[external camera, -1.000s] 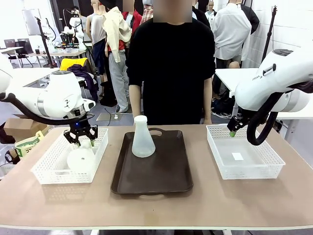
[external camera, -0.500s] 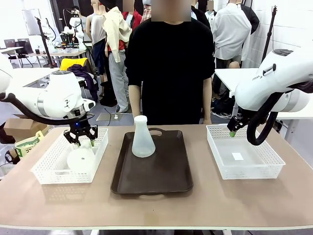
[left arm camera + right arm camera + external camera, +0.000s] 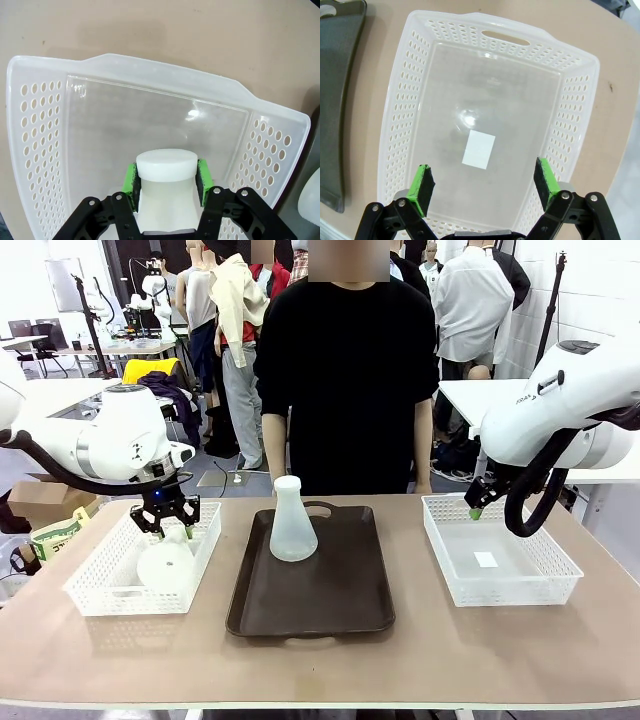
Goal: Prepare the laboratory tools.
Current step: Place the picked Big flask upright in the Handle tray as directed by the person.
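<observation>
One frosted white flask [image 3: 292, 527] stands upright at the far end of the dark brown tray [image 3: 320, 605]. The other flask [image 3: 165, 565] is in the left mesh basket [image 3: 95, 590], lying on its side, its wide base toward the near side. My left gripper [image 3: 165, 525] is shut on this flask's neck; in the left wrist view the green pads [image 3: 131, 182] press both sides of the neck just under the flat top [image 3: 166, 166]. Over the near-left part of the right basket [image 3: 545, 575] hangs my right gripper [image 3: 475, 508], open, with its green pads [image 3: 422, 187] spread wide and nothing between them.
The right basket [image 3: 570, 120] holds just a white label [image 3: 479, 150] on its floor. A person in black [image 3: 345, 370] stands at the far edge behind the tray. Bare table [image 3: 320, 665] runs along the near side.
</observation>
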Robot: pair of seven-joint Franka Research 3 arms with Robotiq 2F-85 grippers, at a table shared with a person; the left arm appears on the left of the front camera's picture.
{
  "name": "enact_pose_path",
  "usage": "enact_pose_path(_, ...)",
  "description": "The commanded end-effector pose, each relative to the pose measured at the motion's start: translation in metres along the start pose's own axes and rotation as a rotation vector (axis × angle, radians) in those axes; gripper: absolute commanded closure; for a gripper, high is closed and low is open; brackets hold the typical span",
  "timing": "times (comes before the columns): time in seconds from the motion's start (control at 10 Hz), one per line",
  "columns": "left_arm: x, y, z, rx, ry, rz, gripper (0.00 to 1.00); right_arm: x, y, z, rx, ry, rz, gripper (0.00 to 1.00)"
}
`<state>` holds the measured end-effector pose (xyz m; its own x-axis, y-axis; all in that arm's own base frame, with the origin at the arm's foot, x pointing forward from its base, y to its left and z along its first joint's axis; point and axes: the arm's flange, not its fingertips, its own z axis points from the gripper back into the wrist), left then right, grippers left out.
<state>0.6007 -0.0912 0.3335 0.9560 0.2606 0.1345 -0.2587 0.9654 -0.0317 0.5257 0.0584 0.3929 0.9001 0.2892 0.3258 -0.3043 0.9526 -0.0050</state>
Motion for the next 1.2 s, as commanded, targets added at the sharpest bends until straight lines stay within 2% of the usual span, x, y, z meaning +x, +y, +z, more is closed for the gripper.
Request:
enact_pose_path(0.0,-0.0002,-0.0003,-0.0008,-0.001,-0.015,0.000,1.00,-0.0006,-0.0013,0.0003,-0.002,0.006,0.001,0.00)
enact_pose_path(1.1,-0.0002,-0.0003,-0.0008,-0.001,-0.015,0.000,1.00,-0.0006,-0.0013,0.0003,-0.002,0.006,0.001,0.00)
